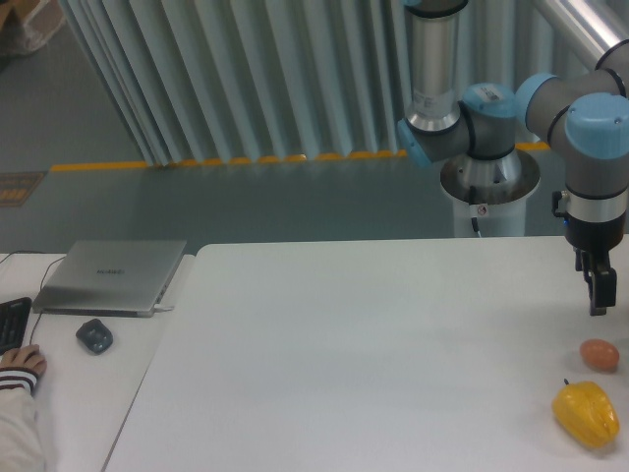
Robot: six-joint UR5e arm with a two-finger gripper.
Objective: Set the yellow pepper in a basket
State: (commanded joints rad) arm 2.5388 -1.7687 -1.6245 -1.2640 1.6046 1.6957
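The yellow pepper (pixel 586 414) lies on the white table (pixel 344 354) at the near right corner, glossy and lumpy, with a short dark stem pointing up-left. My gripper (pixel 597 307) hangs from the arm at the right edge, above and behind the pepper and well apart from it. Its dark fingers point down and overlap from this angle, so the gap between them does not show. Nothing is visible between them. No basket is in view.
A small orange-brown egg-shaped thing (pixel 600 354) rests just below the gripper, between it and the pepper. On the left desk are a closed laptop (pixel 111 276), a mouse (pixel 94 335), a keyboard edge (pixel 12 323) and a person's hand (pixel 20 366). The robot base (pixel 488 177) stands behind the table.
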